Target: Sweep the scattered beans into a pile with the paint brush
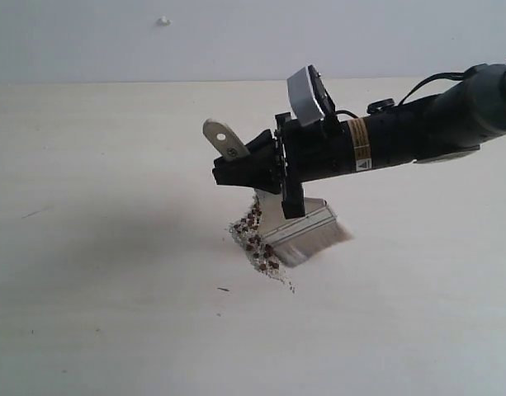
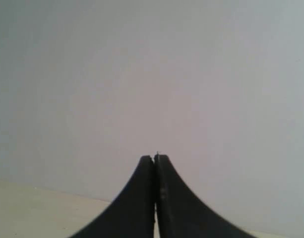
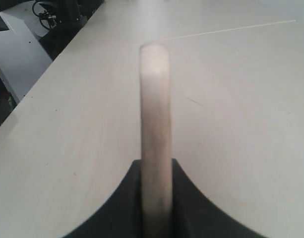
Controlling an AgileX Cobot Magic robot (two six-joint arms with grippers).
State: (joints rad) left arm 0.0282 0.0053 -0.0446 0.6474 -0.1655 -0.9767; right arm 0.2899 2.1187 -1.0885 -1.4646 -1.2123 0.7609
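Right tool clamps the paint brush, arm stretched low; left tool pressed shut.

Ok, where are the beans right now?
In the exterior view the beans lie near the centre, bunched against the left side of the paint brush, just below the right claw.

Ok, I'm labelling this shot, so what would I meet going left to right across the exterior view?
Faint dark scratch → beans → bristle end of the paint brush → right arm. The hand on the brush handle sits above the beans, so it is left out.
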